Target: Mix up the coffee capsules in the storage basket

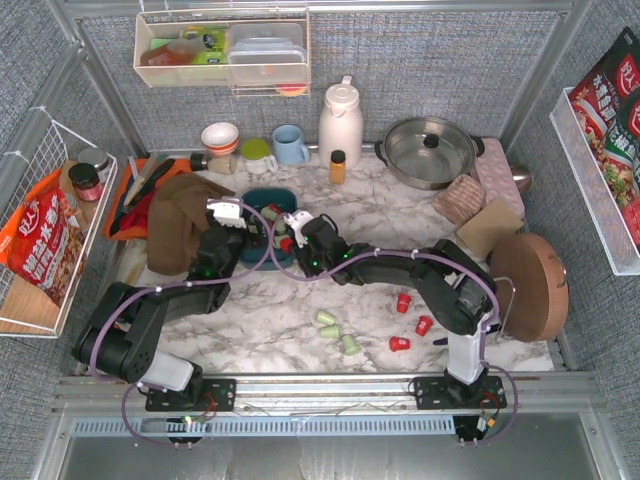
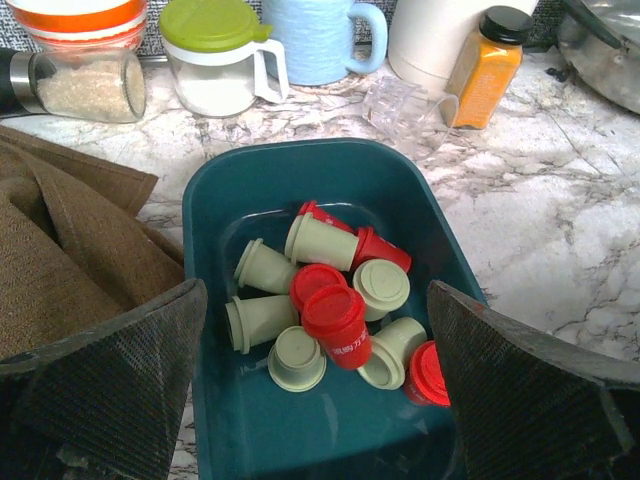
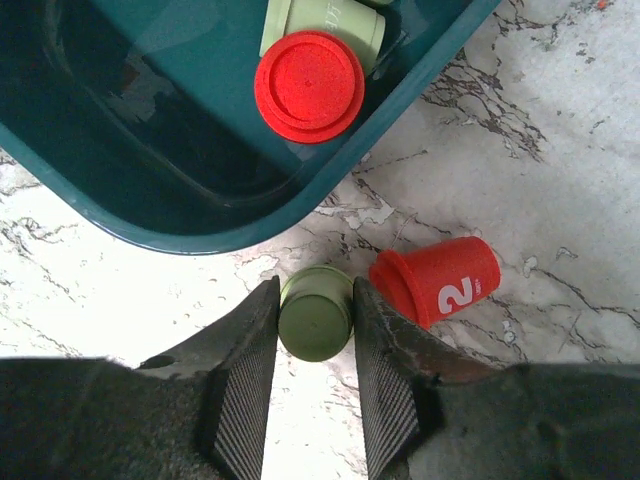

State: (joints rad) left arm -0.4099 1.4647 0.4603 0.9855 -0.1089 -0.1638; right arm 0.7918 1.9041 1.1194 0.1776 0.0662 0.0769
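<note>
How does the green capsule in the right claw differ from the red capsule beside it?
The green capsule is pale green, the red capsule bright red. The green capsule is gripped by the right claw, end-on to the camera; the red capsule lies free on its side, showing a white 2. Both rest on the marble table, outside the basket.

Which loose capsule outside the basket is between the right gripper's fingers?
The green capsule, upright beside the basket's corner, sits between the right gripper's fingers; the red capsule marked 2 lies on its side outside them.
</note>
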